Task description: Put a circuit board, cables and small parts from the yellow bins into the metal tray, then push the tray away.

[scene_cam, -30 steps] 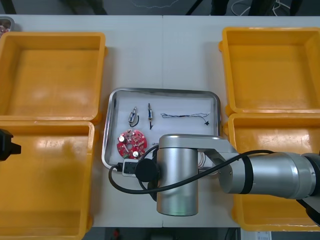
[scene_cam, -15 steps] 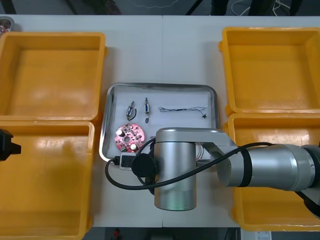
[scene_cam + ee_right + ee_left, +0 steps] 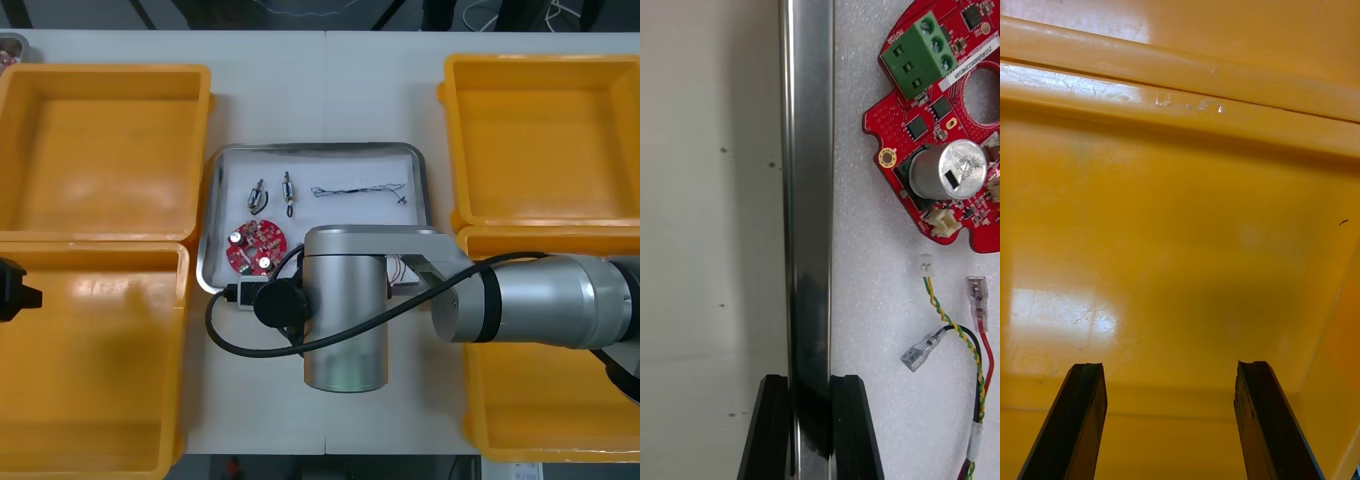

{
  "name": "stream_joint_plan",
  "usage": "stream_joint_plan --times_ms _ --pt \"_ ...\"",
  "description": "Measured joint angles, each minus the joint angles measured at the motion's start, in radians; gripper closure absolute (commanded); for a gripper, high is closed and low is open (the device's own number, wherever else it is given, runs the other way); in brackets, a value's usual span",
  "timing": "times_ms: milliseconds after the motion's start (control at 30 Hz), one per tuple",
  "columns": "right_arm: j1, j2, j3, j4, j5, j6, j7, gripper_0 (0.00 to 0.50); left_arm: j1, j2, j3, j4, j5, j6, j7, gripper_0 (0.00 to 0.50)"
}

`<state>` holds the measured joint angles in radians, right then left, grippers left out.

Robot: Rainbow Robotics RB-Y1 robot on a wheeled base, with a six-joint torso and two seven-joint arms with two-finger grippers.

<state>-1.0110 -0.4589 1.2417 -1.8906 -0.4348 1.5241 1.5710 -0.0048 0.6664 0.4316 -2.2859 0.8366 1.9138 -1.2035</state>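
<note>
The metal tray [image 3: 320,148], white inside, holds a round red circuit board [image 3: 256,248], two small metal parts [image 3: 258,195] and a thin black cable [image 3: 360,190]. My right arm's wrist [image 3: 345,310] covers the tray's near edge. In the right wrist view my right gripper [image 3: 811,431] is shut on the tray's shiny rim [image 3: 809,187], one finger at each side of it. The circuit board [image 3: 940,127] and a red and yellow cable [image 3: 970,345] lie inside, beside the rim. My left gripper [image 3: 1169,371] hangs open over the near left yellow bin [image 3: 1180,225].
Two yellow bins [image 3: 100,150] [image 3: 90,350] stand left of the tray and two more [image 3: 540,140] [image 3: 530,420] right of it. Bare table [image 3: 325,100] lies beyond the tray's far rim. The left arm [image 3: 12,288] shows at the left edge.
The tray has slid away from me and slightly left, with my right gripper holding its near rim. The left arm has stayed still.
</note>
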Motion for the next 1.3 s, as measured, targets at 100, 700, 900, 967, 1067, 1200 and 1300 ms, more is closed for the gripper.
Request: stream_joint_plan --times_ms 100,700,900,967,1067,1200,1300 --pt "-0.014 0.0 0.001 0.025 0.014 -0.004 0.0 0.5 0.0 0.0 0.0 0.0 0.0 0.0 0.0 0.0" --pt "-0.109 0.003 0.003 0.182 0.039 -0.075 0.017 0.5 0.0 0.0 0.0 0.0 0.0 0.0 0.0 0.0" --pt "-0.133 0.006 0.003 0.229 0.047 -0.112 0.042 0.5 0.0 0.0 0.0 0.0 0.0 0.0 0.0 0.0" --pt "-0.141 0.007 0.003 0.245 0.049 -0.124 0.043 0.5 0.0 0.0 0.0 0.0 0.0 0.0 0.0 0.0" --pt "-0.153 0.009 0.003 0.272 0.05 -0.144 0.052 0.5 0.0 0.0 0.0 0.0 0.0 0.0 0.0 0.0" --pt "-0.164 0.01 0.003 0.31 0.051 -0.172 0.056 0.5 0.0 0.0 0.0 0.0 0.0 0.0 0.0 0.0" --pt "-0.171 0.012 0.003 0.333 0.055 -0.188 0.057 0.5 0.0 0.0 0.0 0.0 0.0 0.0 0.0 0.0"
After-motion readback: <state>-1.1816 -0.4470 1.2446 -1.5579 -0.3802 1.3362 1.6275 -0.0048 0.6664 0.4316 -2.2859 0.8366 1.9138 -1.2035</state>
